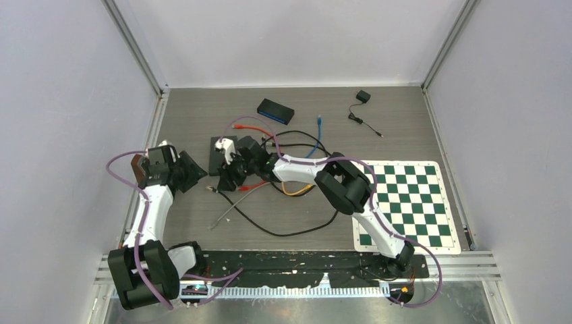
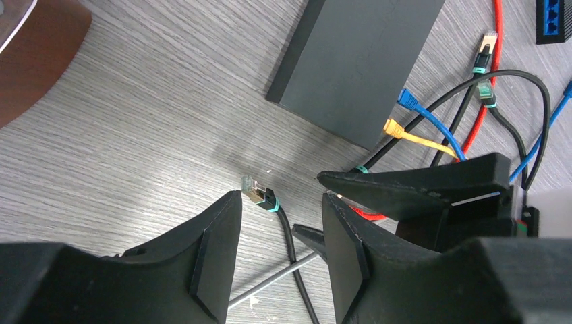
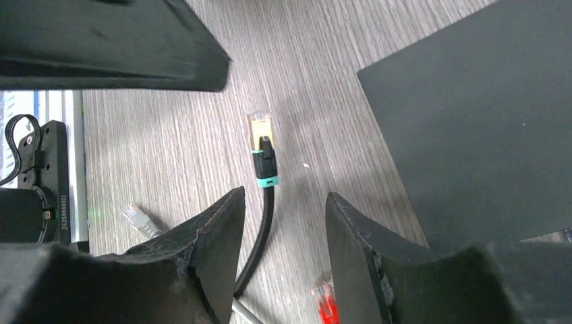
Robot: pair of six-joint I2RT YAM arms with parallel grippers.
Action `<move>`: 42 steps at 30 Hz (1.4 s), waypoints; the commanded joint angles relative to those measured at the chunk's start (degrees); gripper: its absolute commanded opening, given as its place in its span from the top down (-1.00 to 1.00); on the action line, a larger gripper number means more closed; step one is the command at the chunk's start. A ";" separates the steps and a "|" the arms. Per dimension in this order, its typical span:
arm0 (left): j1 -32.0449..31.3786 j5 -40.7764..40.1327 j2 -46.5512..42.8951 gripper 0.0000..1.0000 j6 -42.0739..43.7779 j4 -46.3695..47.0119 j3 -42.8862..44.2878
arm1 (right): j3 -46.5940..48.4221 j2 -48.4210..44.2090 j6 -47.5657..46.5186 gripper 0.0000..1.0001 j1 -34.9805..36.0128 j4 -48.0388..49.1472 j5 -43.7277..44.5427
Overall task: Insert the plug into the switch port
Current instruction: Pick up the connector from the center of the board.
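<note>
The plug (image 3: 261, 137), a gold-tipped network connector with a teal boot on a black cable (image 3: 260, 236), lies loose on the grey wood-grain desk (image 2: 135, 121). It sits just beside the near edge of the dark grey switch (image 2: 357, 61) but apart from it, and nothing grips it. The right pincer (image 3: 283, 199) hovers low over this cable with its fingers apart. The black lead runs through the gap between them and the plug lies just ahead of the tips; whether either finger touches the cable cannot be told. The left pincer (image 2: 282, 202) also stands apart and holds nothing, pointing at the same plug from the opposite side, so the two sets of fingers nearly meet over it. A blue cable (image 2: 432, 118) and a yellow cable (image 2: 418, 138) reach the edge of the dark grey switch with their connectors against it. A red cable (image 2: 496, 40) runs past them, and a grey cable (image 1: 229, 209) trails toward the near side of the desk. Farther back lies a black switch with blue ports (image 1: 275, 111), with a small black power adapter (image 1: 363, 96) well off to its right. A green-and-white chessboard mat (image 1: 411, 202) covers the desk's right side.
</note>
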 commanded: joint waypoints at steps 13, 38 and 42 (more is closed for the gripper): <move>0.43 0.64 -0.68 0.01 -1.63 4.03 -2.61 | 7.41 7.44 5.97 0.00 -0.30 2.88 -10.95; 0.68 0.79 -2.19 0.00 -1.39 2.22 -1.21 | 9.02 9.39 9.26 0.34 -0.97 6.79 -12.86; 0.65 0.69 -1.90 0.01 -1.20 2.26 -1.43 | 9.37 10.19 10.54 0.34 -0.99 7.65 -13.52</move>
